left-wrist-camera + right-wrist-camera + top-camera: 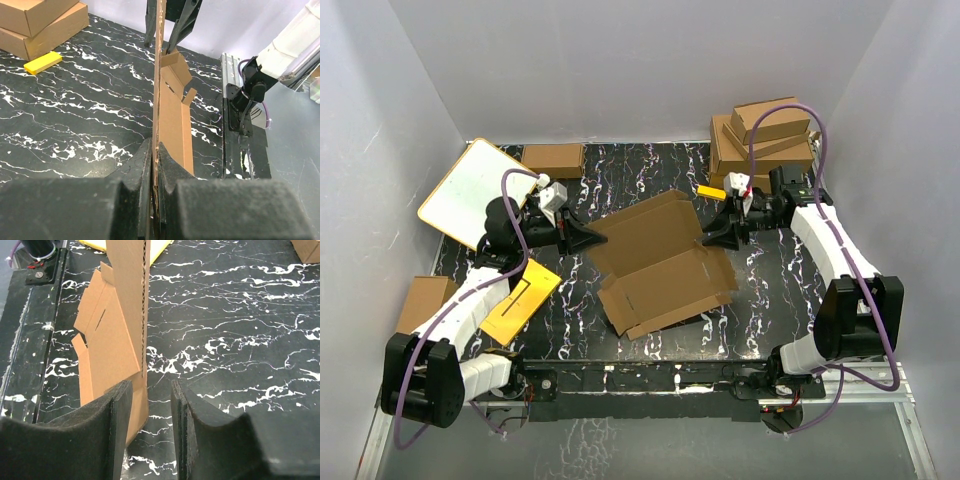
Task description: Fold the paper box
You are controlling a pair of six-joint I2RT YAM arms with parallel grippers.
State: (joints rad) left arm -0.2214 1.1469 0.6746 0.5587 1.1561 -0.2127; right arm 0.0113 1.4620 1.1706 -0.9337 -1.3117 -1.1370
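Closest to me, the two arm bases sit at the near edge of the black marbled surface point(770, 290). Just past the left base a yellow flat card point(520, 300) lies on the surface, with a brown box point(420, 300) off to its left.

The paper box point(665, 265) is in the middle of the surface, a partly folded brown corrugated sheet. Its near part, with flaps and a slit, spreads toward the near edge, and its far panel is raised between the two arms. In both wrist views that panel stands edge-on.

The left end effector point(588, 240) is pinched tight on the left edge of the raised panel, fingers pressed against the cardboard on both sides. The right end effector point(712, 238) straddles the panel's right edge at a middling width. One finger point(120, 405) is close against the cardboard and the other stands off with a clear gap, so it is not clamping.

Farther back, a small yellow block point(710, 191) lies behind the right end effector. A stack of brown boxes point(765, 140) fills the far right corner, a single brown box point(552, 158) sits at the far edge, and a white board with an orange rim point(470, 190) leans at the far left.
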